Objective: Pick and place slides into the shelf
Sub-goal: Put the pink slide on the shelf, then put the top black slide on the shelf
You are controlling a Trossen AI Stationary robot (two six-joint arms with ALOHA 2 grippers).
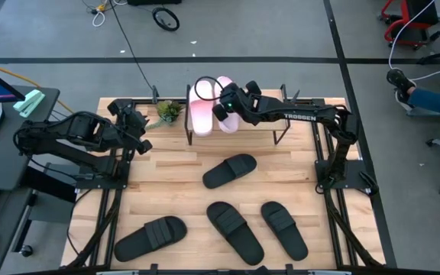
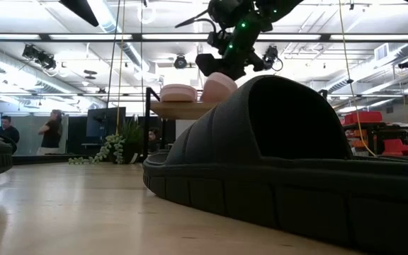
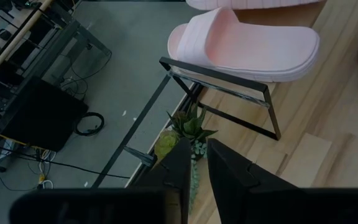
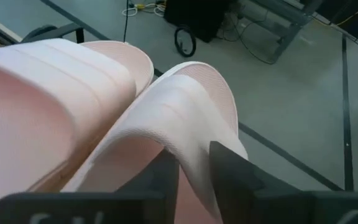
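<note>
Two pale pink slides sit on the shelf (image 1: 281,116) at the table's far edge, one (image 1: 201,114) lying flat on the plank top. My right gripper (image 1: 224,103) is over the other pink slide (image 1: 230,121) and is opening to let it go. In the low view this slide (image 2: 220,85) stands tilted beside the flat one (image 2: 178,92). Several black slides lie sole-down on the table: one (image 1: 230,170) in the middle, the others (image 1: 235,231) (image 1: 284,228) (image 1: 150,236) near the front. My left gripper (image 1: 140,130) waits slightly open at the table's left, near a small plant. My right gripper is letting go of the pink slide's wide strap, its edge (image 4: 188,146) still between the two fingers (image 4: 232,168). It comes from above, slanting from the table's right. The slide sits tilted, its lower part at the shelf's plank top (image 2: 183,110) beside the other pink slide.
A small potted plant (image 1: 168,112) stands left of the shelf, just ahead of my left gripper (image 3: 197,168). In the low view a black slide (image 2: 261,163) fills the foreground. Bare wooden tabletop (image 1: 166,176) lies between the shelf and the black slides. People stand in the room beyond.
</note>
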